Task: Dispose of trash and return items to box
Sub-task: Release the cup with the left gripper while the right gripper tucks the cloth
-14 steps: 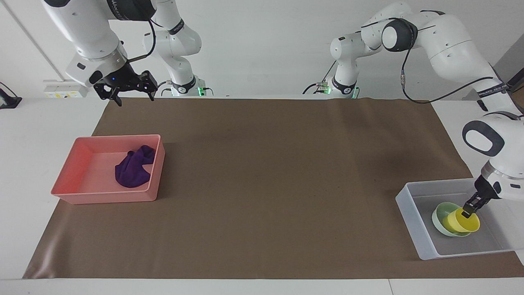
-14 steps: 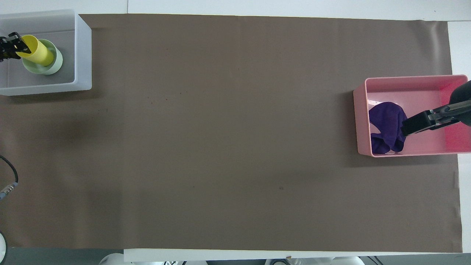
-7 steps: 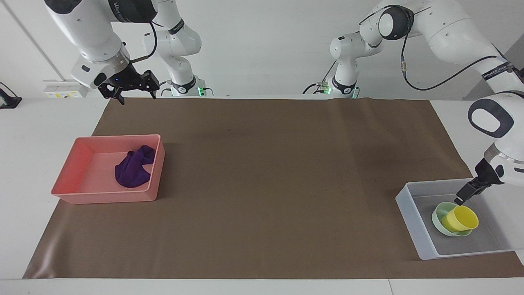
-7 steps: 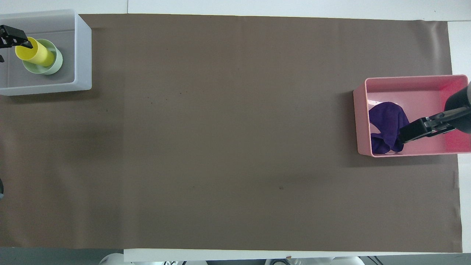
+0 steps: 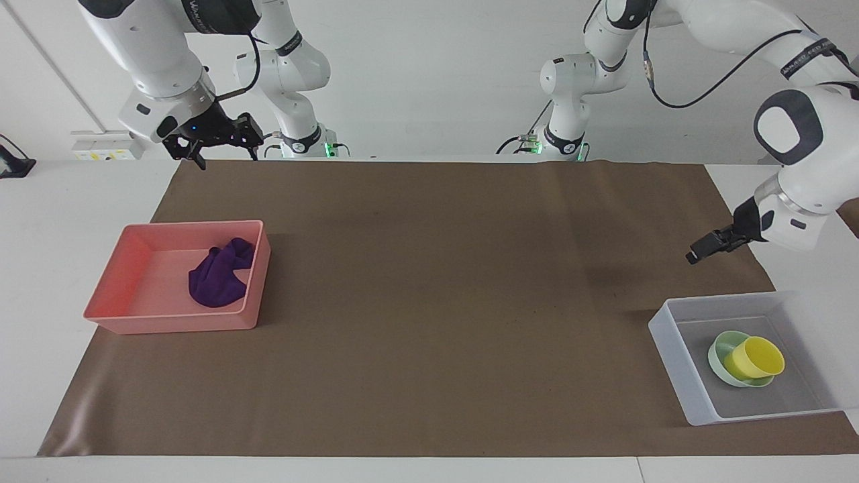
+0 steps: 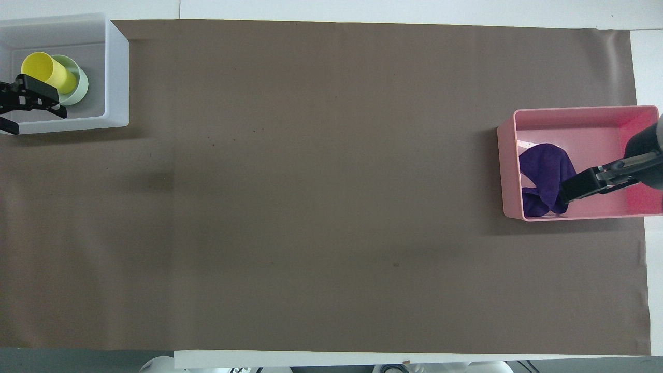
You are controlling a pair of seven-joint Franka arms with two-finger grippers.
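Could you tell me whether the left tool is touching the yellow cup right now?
Apart. The facing view shows the left tool raised over the brown mat, well clear of the yellow cup, which sits in the mint bowl inside the box.

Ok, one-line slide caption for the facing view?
Yellow cup nested in mint bowl inside light-grey bin; purple cloth in pink tray; both grippers raised, empty.

Bright, even light, soft shadows; perhaps slight blur at edges.
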